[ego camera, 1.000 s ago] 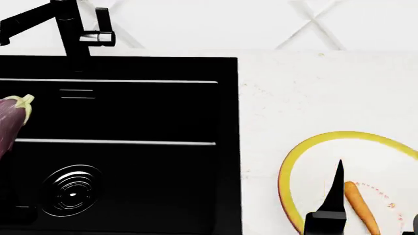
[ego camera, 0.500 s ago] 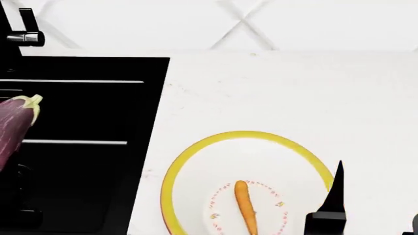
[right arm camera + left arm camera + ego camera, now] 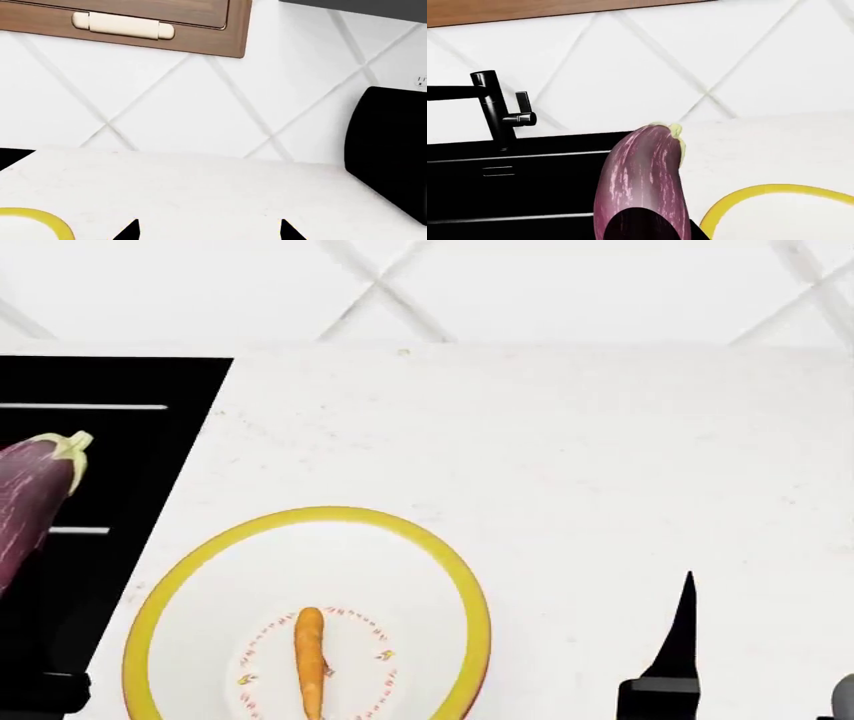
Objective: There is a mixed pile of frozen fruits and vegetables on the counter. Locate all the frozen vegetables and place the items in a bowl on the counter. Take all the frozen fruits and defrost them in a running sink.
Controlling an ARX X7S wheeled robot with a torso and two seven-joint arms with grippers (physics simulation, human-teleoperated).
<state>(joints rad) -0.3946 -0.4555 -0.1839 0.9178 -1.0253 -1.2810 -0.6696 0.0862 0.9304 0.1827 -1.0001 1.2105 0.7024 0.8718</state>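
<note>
The left tool (image 3: 640, 227) grips the eggplant (image 3: 644, 177); the right tool (image 3: 208, 231) hangs with tips spread.

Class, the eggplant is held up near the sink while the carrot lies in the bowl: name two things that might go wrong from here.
1. The eggplant hangs over the black sink, not the bowl; released now, it would probably fall into the basin.
2. The carrot lies at the bowl's centre; a long eggplant set down there could knock it.

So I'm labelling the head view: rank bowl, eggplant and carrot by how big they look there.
1. Bowl, largest.
2. Eggplant, though cropped by the frame and nearer the camera, so true size is unsure.
3. Carrot, smallest.
</note>
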